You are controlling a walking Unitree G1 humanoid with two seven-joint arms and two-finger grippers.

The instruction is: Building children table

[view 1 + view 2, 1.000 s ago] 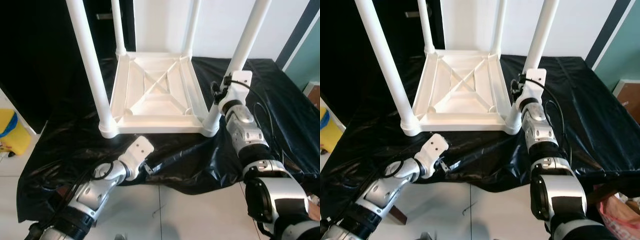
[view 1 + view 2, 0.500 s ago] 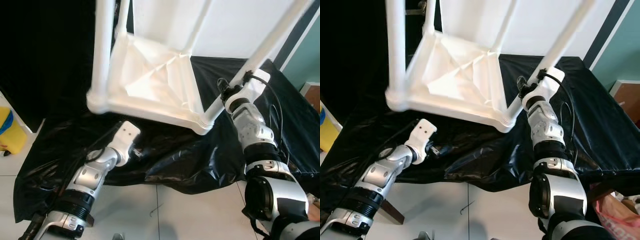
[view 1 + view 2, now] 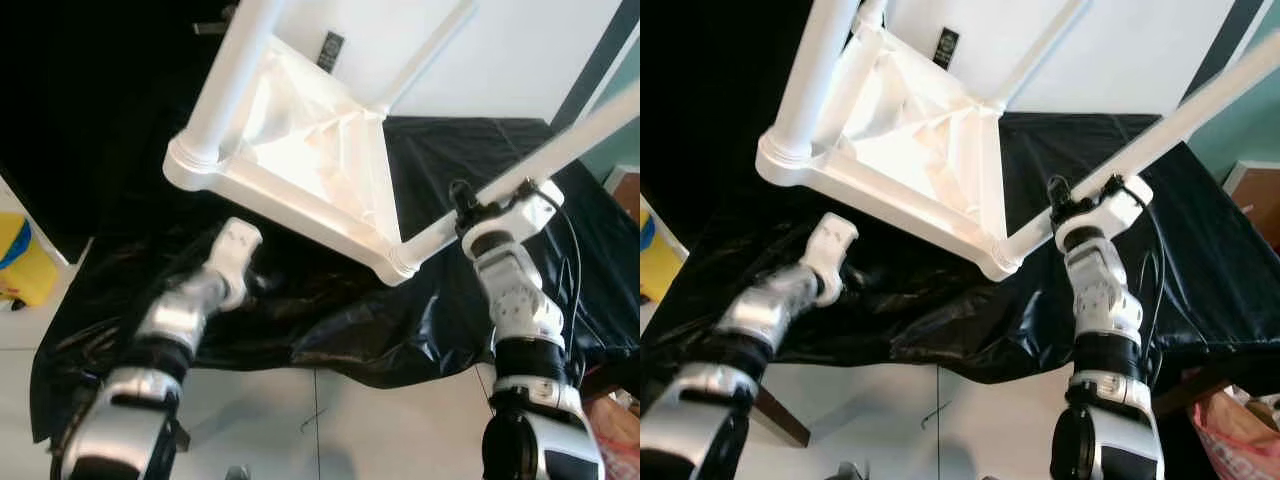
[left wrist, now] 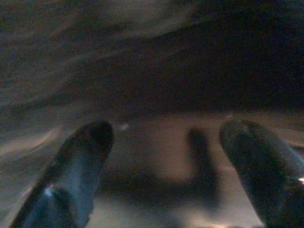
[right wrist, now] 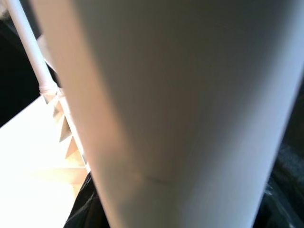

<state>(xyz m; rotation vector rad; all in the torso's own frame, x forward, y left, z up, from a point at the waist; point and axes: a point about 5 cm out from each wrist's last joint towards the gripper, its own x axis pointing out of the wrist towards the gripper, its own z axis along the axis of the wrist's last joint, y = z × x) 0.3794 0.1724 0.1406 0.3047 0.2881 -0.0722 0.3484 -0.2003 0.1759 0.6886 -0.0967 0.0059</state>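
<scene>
In the left eye view, the white children's table [image 3: 320, 150] was upside down and tilted, its near left corner lifted clear of the black plastic sheet [image 3: 330, 320] that covered the worktop. The ribbed underside of the tabletop faced the camera, and its legs ran up and out of the frame. The right hand [image 3: 470, 203] was at the near right leg [image 3: 520, 170], just above the corner where that leg joined the top; it appeared clamped around the leg, though its fingers were mostly hidden behind the white wrist housing. The left hand [image 3: 262, 283] was low under the raised left edge of the table, near the crumpled sheet and apart from the table itself. A yellow object [image 3: 22, 262] stood at the far left edge, off the worktop, and pale floor tiles [image 3: 330, 420] showed in front of the sheet.

The right eye view gave the same scene: the table [image 3: 930, 140] tipped up on its right side, the right hand [image 3: 1072, 200] at the slanting leg [image 3: 1180, 115], the left arm [image 3: 770, 305] blurred and reaching under the lifted corner.

In the left wrist view, which was dark, the two black fingers [image 4: 71, 171] of the left hand were spread well apart, with nothing between them, over a dim brownish surface.

In the right wrist view, the white leg [image 5: 190, 104] stood very close to the lens, and beyond it were another leg [image 5: 31, 47] and the ribbed underside [image 5: 47, 161] of the tabletop.
</scene>
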